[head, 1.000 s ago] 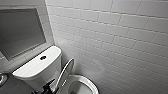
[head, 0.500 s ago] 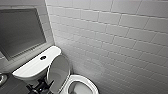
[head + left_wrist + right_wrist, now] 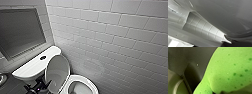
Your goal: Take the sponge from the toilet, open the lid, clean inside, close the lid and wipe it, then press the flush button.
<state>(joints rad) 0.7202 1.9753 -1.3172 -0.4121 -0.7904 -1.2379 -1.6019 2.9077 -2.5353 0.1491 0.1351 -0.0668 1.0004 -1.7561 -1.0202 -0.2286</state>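
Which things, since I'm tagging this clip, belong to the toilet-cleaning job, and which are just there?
Job: sponge, toilet, its raised lid, flush button.
Just there: tiled wall, dark framed panel above the toilet.

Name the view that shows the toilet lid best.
Head view: the lid stands raised in front of the tank, nearly whole. Left wrist view gives a close glossy white surface, probably part of it; right wrist view faces the sponge.
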